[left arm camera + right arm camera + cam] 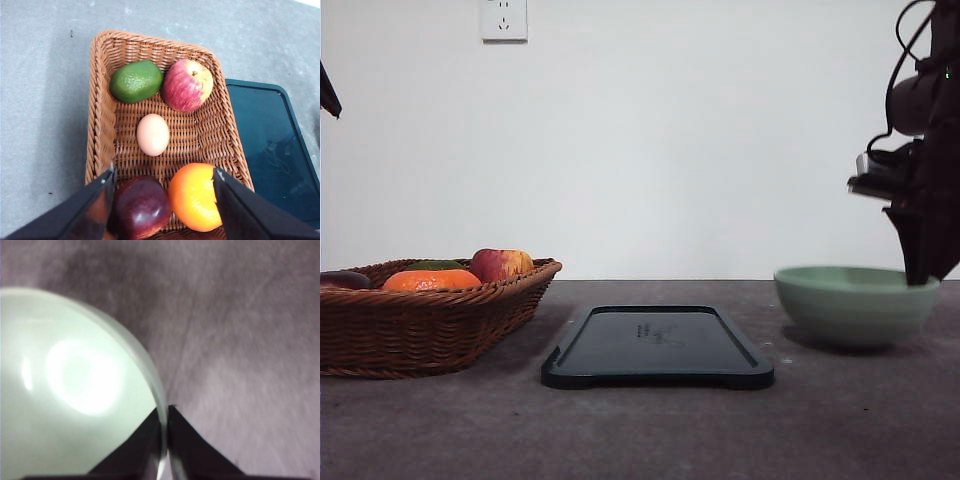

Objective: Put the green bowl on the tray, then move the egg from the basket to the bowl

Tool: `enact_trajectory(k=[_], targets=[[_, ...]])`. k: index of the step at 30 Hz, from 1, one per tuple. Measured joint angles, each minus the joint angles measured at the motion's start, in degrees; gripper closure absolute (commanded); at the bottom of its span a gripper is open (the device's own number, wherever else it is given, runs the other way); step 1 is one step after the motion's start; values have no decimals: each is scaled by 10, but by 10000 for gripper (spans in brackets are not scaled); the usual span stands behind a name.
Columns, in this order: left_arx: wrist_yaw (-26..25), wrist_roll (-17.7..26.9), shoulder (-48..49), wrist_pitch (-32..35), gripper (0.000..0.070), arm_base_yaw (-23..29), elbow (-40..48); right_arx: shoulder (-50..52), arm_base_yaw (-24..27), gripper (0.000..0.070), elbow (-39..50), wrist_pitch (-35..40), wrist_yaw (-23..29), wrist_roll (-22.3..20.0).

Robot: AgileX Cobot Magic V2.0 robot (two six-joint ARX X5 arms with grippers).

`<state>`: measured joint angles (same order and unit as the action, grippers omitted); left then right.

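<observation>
Front: green bowl [855, 303] on tabletop [640, 430] right of tray [658, 347], right end effector [918, 270] at its rim; basket [425, 315] far left
Left wrist: left end effector [162, 202] spread above basket, egg [153, 134] mid-basket
Right wrist: blurry, fingers [187, 450] look pinched on bowl rim

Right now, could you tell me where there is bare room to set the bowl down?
The tray is bare throughout. Bare table also lies in front of it. The basket is crowded with fruit around the egg.
</observation>
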<state>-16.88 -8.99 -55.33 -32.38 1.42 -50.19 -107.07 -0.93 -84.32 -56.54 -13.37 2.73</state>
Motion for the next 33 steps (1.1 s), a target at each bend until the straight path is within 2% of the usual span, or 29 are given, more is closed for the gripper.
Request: enact_trajectory(k=[7,11,15,23,33], targets=[[0,0,0,0,309,0,0,0,-22,700,-119,-123,0,0],[0,0,0,0,309,0,0,0,-60,700,-170,-145,0,0],[0,0,0,0,309,0,0,0,-108,700,-200,-143,0,2],[0,0,0,0,309,0,0,-28,-195,700,-211,-91,-1,10],[0,0,0,0,309,0,0,-114,-233,700,-211,-30,2,21]])
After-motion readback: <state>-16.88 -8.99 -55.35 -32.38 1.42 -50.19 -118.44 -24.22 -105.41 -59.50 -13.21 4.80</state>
